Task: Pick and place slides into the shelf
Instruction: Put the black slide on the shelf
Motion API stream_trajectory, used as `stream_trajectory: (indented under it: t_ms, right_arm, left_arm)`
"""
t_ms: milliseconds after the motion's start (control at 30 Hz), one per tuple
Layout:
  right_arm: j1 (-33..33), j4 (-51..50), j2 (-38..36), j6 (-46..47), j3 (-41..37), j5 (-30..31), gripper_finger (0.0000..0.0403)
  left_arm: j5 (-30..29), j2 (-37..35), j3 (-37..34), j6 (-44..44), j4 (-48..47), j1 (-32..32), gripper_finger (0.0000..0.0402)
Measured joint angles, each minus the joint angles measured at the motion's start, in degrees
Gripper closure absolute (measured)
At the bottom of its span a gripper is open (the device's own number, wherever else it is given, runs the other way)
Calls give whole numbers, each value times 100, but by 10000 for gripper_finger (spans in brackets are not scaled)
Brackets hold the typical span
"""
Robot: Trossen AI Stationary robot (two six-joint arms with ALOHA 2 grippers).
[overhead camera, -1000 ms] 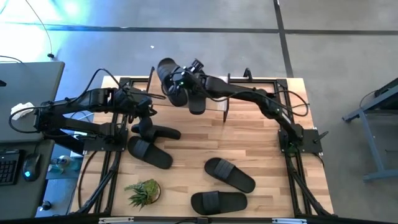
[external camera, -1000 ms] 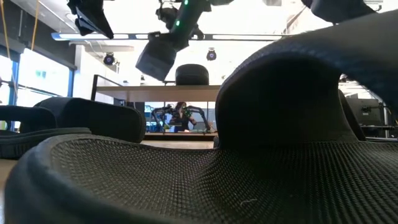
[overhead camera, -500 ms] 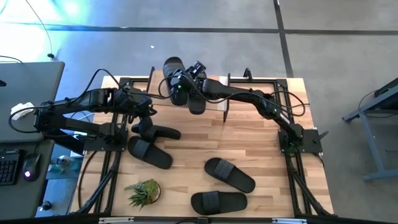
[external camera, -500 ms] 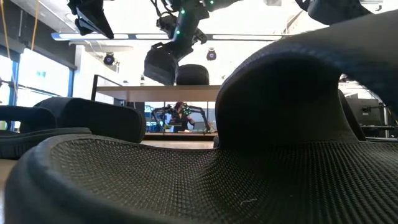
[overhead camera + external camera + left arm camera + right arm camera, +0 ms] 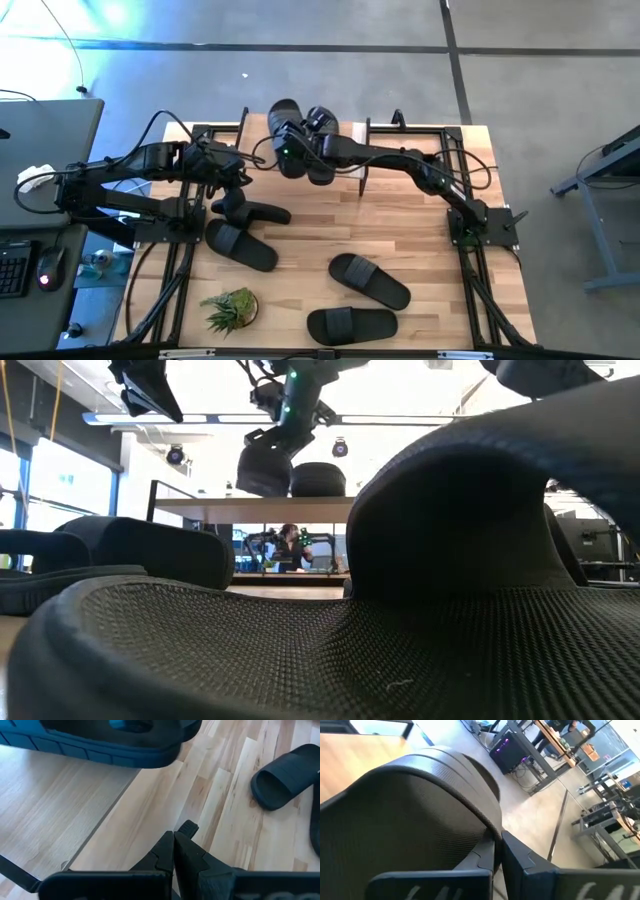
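My right gripper (image 5: 297,140) is shut on a black slide (image 5: 284,122) over the shelf (image 5: 352,171) at the table's far edge. In the low view this slide (image 5: 264,466) hangs just above the shelf's plank top (image 5: 200,506), beside a second slide (image 5: 318,478) that rests on the plank. My left gripper (image 5: 175,838) is shut and hovers over bare wood near the left edge, above another slide (image 5: 252,211). Three more slides (image 5: 240,246), (image 5: 370,281), (image 5: 350,324) lie sole down on the table. My right gripper pinches the slide's wide strap at its edge (image 5: 485,827) between the two fingers, coming from the table's right side. The slide is lifted clear, tilted, just above the shelf's top.
A small potted plant (image 5: 230,308) stands near the front left corner. Black frame rails (image 5: 180,250) run along both sides of the table. One slide's mesh sole (image 5: 300,650) fills the foreground of the low view. Bare wood (image 5: 400,220) lies mid-table.
My right gripper has carried the slide a little toward the table's right and down toward the shelf's top, closer to the slide resting there. The held slide has turned about as it came. The left arm has kept still.
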Motion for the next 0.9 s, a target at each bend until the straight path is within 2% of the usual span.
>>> stream_trajectory:
  t_ms: [233,333,533,700,900]
  right_arm:
    - [58,-11,0,20,0,-9,403]
    - [58,-98,0,183,0,-120,403]
    - [9,-382,0,323,0,-793,399]
    - [-6,-372,-4,271,0,-888,375]
    - [-75,-376,-4,245,0,-927,337]
  left_arm:
    - [-70,0,0,0,1,0,401]
    - [-343,2,0,1,5,0,401]
    - [-1152,11,0,1,63,1,401]
    - [-1612,26,0,147,137,2,401]
    - [-1627,26,0,133,261,7,401]
